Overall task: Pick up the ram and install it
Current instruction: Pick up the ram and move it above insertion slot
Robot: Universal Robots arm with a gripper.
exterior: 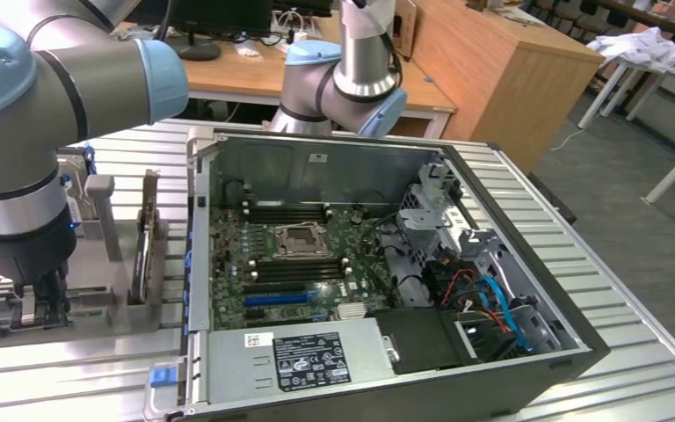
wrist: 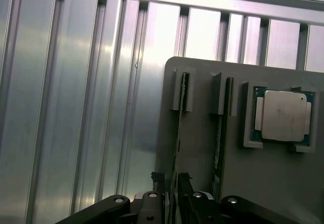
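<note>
My black gripper (wrist: 170,179) sits a little open over the grey holder block (wrist: 273,183), one long thin green ram stick (wrist: 178,133) standing on edge between its tips; the wrist view lets me count two such sticks and one square silver chip (wrist: 282,115), the exterior view one open computer box (exterior: 302,163) nearby.

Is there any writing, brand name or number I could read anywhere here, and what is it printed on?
Nothing can be read for certain.
Black label on the silver metal power supply box: white print and logos, too small to read.
White sticker beside that label: too small to read.
Square silver processor chip in the flat grey holder: faint marks, unreadable.
</note>
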